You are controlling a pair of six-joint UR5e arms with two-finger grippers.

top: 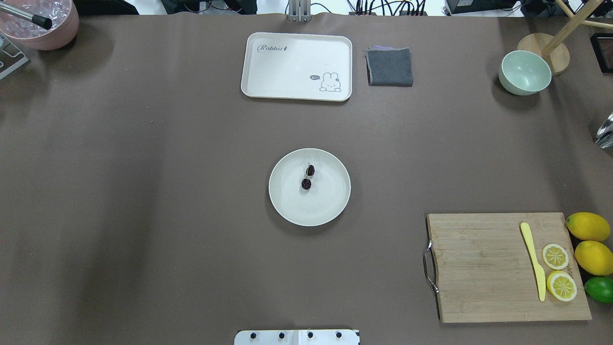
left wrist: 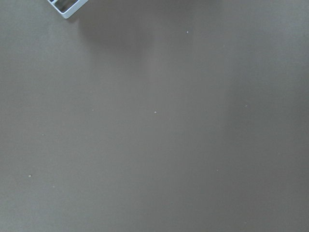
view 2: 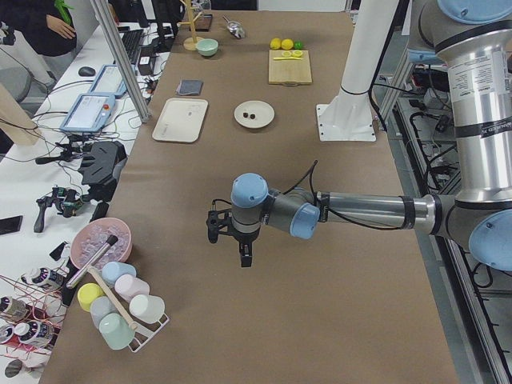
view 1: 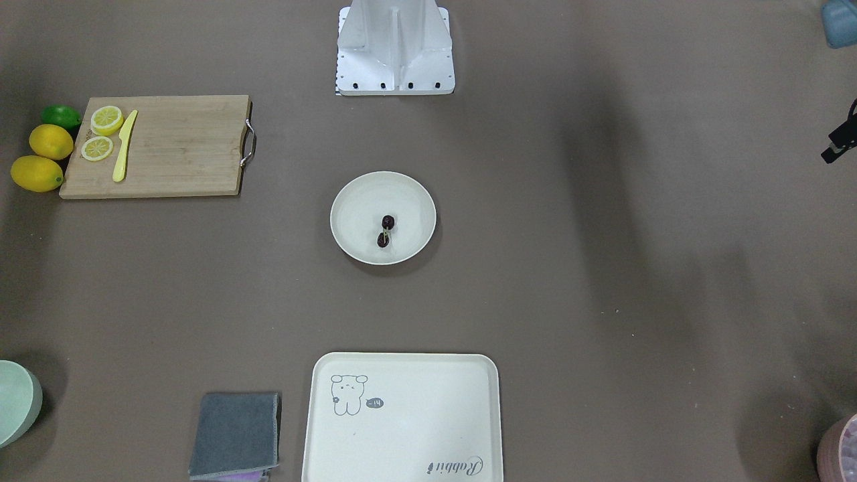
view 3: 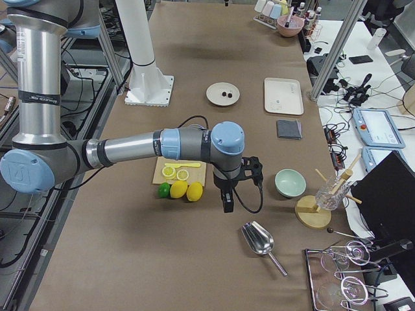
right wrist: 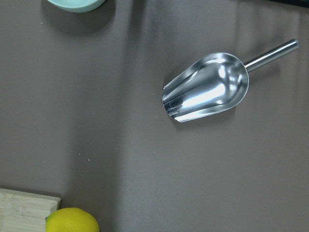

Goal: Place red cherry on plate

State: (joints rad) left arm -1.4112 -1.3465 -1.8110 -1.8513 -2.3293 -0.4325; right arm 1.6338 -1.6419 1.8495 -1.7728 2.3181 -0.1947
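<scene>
Red cherry point(top: 308, 177): on plate point(top: 292, 206), frame centre, overhead view. Left end effector point(view 2: 245, 258), right end effector point(view 3: 227, 206): over tabletop point(top: 143, 191), well apart from plate; both empty; openness impossible to tell.

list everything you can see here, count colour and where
cherries: one joined pair, dark maroon, on the plate
plate: one, cream, table centre
tray: one, cream, far edge
cloth: one, grey, beside the tray
bowl: one, pale green, far right corner
board: one, wood, robot's right
knife: one, yellow, on the board
lemon slices: two, yellow, on the board
lemons: two, yellow, beside the board
lime: one, green, by the lemons
scoop: one, metal, right end
pink tub: one, far left corner
cups: several, pastel, racked, left end
left gripper: black, over bare table
right gripper: black, near the lemons
</scene>
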